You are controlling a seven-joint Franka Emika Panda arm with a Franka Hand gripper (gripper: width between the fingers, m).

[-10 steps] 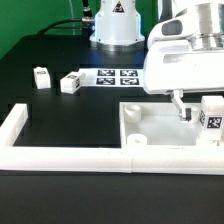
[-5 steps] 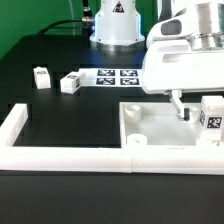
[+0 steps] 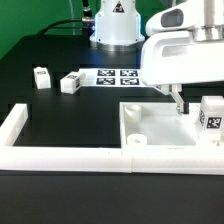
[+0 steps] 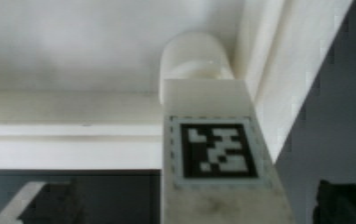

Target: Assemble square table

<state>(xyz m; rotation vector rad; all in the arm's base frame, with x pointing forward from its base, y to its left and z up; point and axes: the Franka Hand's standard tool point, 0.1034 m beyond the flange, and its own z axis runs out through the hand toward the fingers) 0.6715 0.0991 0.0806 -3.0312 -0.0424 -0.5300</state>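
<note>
1. Nearest to us, a long low white wall [image 3: 60,153] runs across the front of the black table [image 3: 70,115] and turns back at the exterior view's left.
2. Just behind that wall lies the tabletop [image 3: 155,128], a flat white square slab, toward the exterior view's right.
3. One leg block [image 3: 211,115] stands upright on the slab's right side in the exterior view, its black-and-white tag facing us. In the wrist view we see the same leg block [image 4: 210,150] close up, tag forward.
4. The jaws hang above the slab, spread wide and holding nothing. One finger [image 3: 178,101] points down beside the leg block, apart from it.
5. Above them sits the bulky white arm [image 3: 185,55].
6. Further back, at the exterior view's left, two loose leg blocks lie on the table: one [image 3: 70,82] and another [image 3: 41,77], near each other.
7. Just beside them lies the marker board [image 3: 118,76].
8. Farthest off stands the robot's base [image 3: 115,25].
</note>
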